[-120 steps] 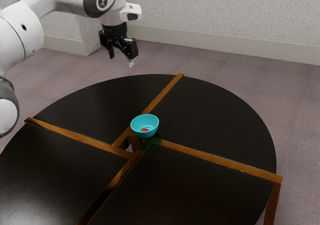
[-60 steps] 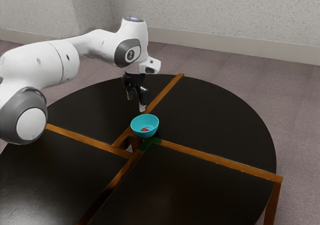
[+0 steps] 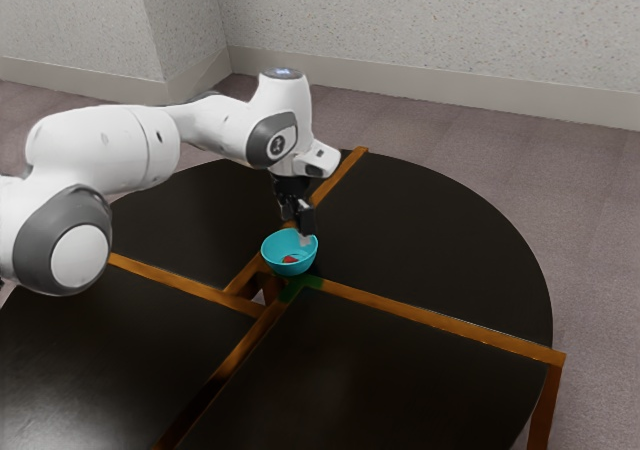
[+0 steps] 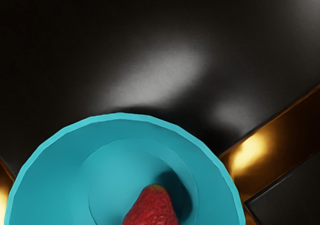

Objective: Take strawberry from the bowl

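The black gripper is low over the turquoise bowl, its fingers apart and open, one pale fingertip at the bowl's rim on the exterior view's right. Inside the bowl lies the red strawberry, with nothing holding it. From the wrist view, the strawberry rests on the inner floor of the bowl, off to one side, its shadow beside it. The lower part of the strawberry is cut off there.
The bowl stands near the middle of a round dark table, where brown wooden strips cross. A gap in the tabletop opens beside the bowl, toward the exterior view's left. In the wrist view, a shiny wooden strip runs beside the bowl.
My hand has come down and toward the exterior view's right, from high beyond the table to just over the bowl. The bowl and strawberry have not moved.
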`<state>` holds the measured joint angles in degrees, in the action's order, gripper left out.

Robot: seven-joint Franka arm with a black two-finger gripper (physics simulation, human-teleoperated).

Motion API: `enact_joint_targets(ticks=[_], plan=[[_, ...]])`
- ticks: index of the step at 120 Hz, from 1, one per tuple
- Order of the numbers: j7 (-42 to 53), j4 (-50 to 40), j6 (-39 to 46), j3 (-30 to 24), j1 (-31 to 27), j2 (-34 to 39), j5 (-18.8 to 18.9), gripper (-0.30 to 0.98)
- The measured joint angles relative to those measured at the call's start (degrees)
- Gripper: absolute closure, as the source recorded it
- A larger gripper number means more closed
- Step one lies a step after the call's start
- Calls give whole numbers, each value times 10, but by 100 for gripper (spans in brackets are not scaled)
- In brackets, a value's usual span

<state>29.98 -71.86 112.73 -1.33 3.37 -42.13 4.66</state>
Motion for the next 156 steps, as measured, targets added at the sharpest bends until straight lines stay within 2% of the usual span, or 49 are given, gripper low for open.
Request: enact_joint_targets(ticks=[37,108,156], plan=[[22,0,9,5,-4,-7,-5,19],[29,-1,12,20,-11,-47,-37,26],[30,1,31,21,-11,-55,-44,45]])
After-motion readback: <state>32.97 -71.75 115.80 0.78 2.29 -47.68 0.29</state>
